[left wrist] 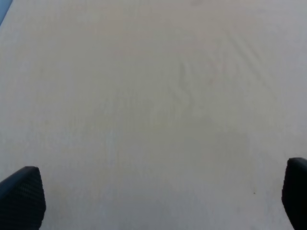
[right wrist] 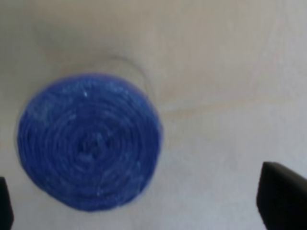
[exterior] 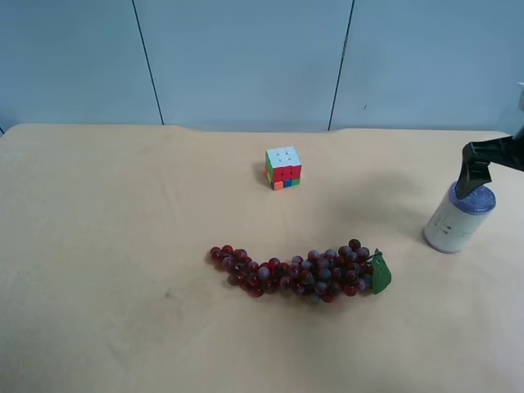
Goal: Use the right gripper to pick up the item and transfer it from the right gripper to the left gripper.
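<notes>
While only partly in frame at the exterior high view's right edge, juts in black & angular w/ the right pincer (exterior: 472,176) pointed down, tip at or just above the top of the item (exterior: 458,217); cannot tell whether touching. In the right wrist view, looks approx. straight down on the lid (right wrist: 88,141), w/ both fingertips (right wrist: 283,201) spread wide at the frame corners: apart, clamped on nothing, lid off-centre & nearer one tip than the other.

Re the left pincer (left wrist: 158,199): per the left wrist view, hangs over bare tabletop (left wrist: 153,96), tips wide apart, only tabletop showing in the gap.

Re materials: item = small cream-white cyl., upright on the tabletop near the exterior view's right edge, w/ purple bottom rim & tiny dark marks on the side. Round blue-purple lid w/ concentric rings & small glints. Matte black fingers, fine grid texture on the left ones. Pale beige tabletop, smooth, faint creases.

Around: multicoloured puzzle cube (exterior: 282,168) near mid-tabletop, well apart from the item. Bunch of red-purple grapes (exterior: 299,274) w/ a green leaf (exterior: 381,274), lying nearer the cam than the cube, also apart from the item. Both off to the side, not under the arm. Blue-grey panelled wall (exterior: 246,57) behind.
</notes>
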Action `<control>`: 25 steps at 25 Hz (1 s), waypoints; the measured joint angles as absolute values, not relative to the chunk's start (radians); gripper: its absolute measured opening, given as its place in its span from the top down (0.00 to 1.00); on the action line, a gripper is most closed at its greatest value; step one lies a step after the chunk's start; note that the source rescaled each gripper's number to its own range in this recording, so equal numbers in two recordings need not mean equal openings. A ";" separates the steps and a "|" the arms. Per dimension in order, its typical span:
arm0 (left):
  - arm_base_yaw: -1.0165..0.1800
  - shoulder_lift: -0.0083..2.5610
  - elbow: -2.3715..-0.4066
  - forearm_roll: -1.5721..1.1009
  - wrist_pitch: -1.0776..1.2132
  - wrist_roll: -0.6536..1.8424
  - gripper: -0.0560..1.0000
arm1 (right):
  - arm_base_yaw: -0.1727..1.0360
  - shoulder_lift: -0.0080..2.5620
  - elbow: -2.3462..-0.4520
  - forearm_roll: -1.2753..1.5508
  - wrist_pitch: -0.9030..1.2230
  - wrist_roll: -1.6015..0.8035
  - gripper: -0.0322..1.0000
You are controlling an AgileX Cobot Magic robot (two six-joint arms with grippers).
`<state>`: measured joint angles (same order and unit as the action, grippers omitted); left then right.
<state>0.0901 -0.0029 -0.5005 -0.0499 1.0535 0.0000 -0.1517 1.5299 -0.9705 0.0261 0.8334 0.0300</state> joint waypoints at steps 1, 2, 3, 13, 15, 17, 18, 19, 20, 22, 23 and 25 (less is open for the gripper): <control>0.090 -0.003 -0.501 -0.050 1.054 0.006 0.00 | -0.152 1.537 -0.970 0.035 0.826 0.030 0.00; 0.090 -0.003 -0.501 -0.050 1.054 0.006 0.00 | -0.152 1.545 -0.970 0.042 0.824 0.030 0.00; 0.090 -0.003 -0.501 -0.050 1.054 0.006 0.00 | -0.152 1.551 -0.970 0.049 0.822 0.029 0.00; 0.090 -0.003 -0.501 -0.050 1.054 0.006 0.00 | -0.134 1.611 -0.970 0.065 0.768 0.020 0.00; 0.090 -0.003 -0.501 -0.050 1.054 0.000 0.00 | -0.121 1.628 -0.970 0.065 0.751 0.020 0.00; 0.090 -0.003 -0.501 -0.050 1.054 0.006 0.00 | -0.116 1.645 -0.970 0.065 0.740 0.020 0.00; 0.090 -0.003 -0.501 -0.050 1.054 0.006 0.00 | -0.116 1.651 -0.970 0.065 0.733 0.020 0.00; 0.090 -0.003 -0.501 -0.050 1.054 0.000 0.00 | -0.116 1.655 -0.970 0.065 0.726 0.018 0.00; 0.090 -0.003 -0.501 -0.050 1.054 0.006 0.00 | -0.116 1.659 -0.970 0.065 0.723 0.013 0.00; 0.090 -0.003 -0.501 -0.050 1.054 0.006 0.00 | -0.116 1.666 -0.970 0.065 0.722 0.011 0.00; 0.090 -0.003 -0.501 -0.050 1.054 0.006 0.00 | -0.116 1.667 -0.970 0.065 0.722 0.011 0.00; 0.090 -0.003 -0.501 -0.050 1.054 0.006 0.00 | -0.116 1.672 -0.970 0.065 0.721 0.008 0.00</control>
<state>0.0901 -0.0029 -0.5005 -0.0499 1.0535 0.0056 -0.1163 1.6720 -0.9705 0.0649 0.7212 0.0084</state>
